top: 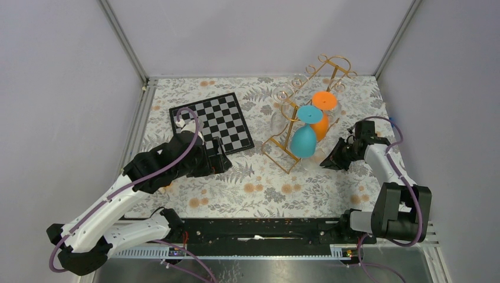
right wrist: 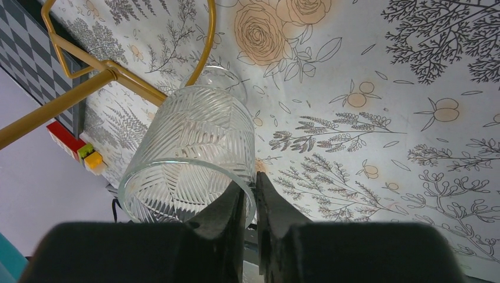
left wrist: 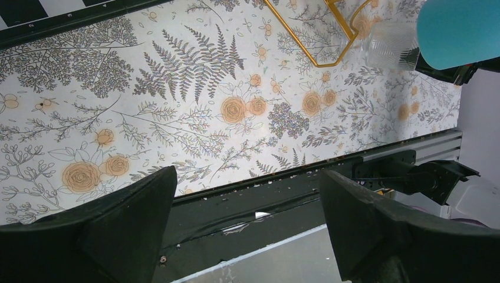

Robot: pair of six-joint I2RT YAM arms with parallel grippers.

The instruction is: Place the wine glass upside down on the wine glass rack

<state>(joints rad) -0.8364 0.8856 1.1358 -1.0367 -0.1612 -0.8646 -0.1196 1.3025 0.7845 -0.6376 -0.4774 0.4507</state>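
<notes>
Table: covered with a floral cloth in grey fern and orange rose print; everything stands or lies on it.
Chessboard: black and white, flat on the far left part of the cloth, only a small gap from the rack.
Wine glass rack: thin gold wire frame with curled loop ends, on the far right part of the table. Its rails run from the near-left foot up toward the far right.
Teal glass: hangs upside down on the rack, foot up, bowl down, at the nearer end.
Orange glass: hangs the same way just behind the teal one.
Wine glass: clear, with a ribbed leaf pattern cut into the bowl and a plain thin rim.
Wine glass, place: just beside the near end of the rack, between the teal bowl and the right arm.
Wine glass, direction: long axis leans low over the cloth. The open rim faces the right wrist camera and the foot end points away toward the rack's gold bar. Whether it rests on the cloth I cannot tell.
Right gripper: fingers almost together, pinching the wall of the wine glass at the rim, one finger inside and one outside.
Left gripper: jaws spread wide, nothing between them, hanging over the cloth near the front edge.
</notes>
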